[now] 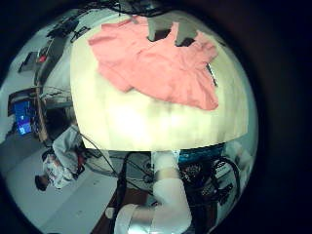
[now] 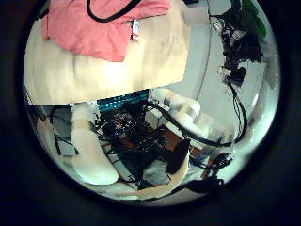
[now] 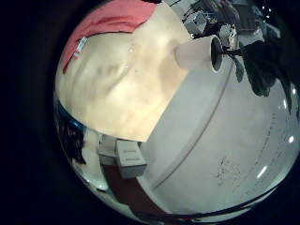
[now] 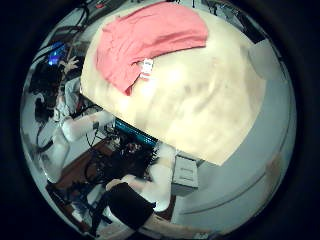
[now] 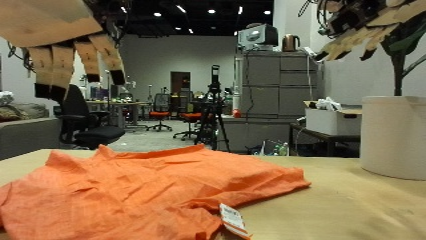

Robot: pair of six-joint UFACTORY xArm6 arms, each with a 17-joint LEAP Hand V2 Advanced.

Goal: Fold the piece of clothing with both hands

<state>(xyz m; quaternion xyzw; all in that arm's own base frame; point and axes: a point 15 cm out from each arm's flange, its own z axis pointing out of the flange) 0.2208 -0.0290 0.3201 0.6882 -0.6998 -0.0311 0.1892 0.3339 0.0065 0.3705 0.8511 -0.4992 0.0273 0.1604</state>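
Observation:
An orange garment (image 5: 147, 190) lies spread and rumpled on the pale table (image 5: 353, 200), with a white tag (image 5: 236, 220) at its near edge. My left hand (image 5: 67, 45) hangs high above the garment's side, fingers straight and pointing down, holding nothing. My right hand (image 5: 366, 25) hovers high over the bare tabletop beside the garment, fingers spread and empty. The garment (image 1: 156, 63) also shows far below the left palm and on the table (image 4: 200, 95) as the garment (image 4: 150, 40) with its tag (image 4: 146, 68) below the right palm.
A tall white pot (image 5: 396, 135) holding a plant stands on the table under the right hand; the same pot (image 3: 197, 53) appears in the right little finger side palm view. Grey cabinets (image 5: 266, 100) and office chairs (image 5: 73, 120) stand beyond the table.

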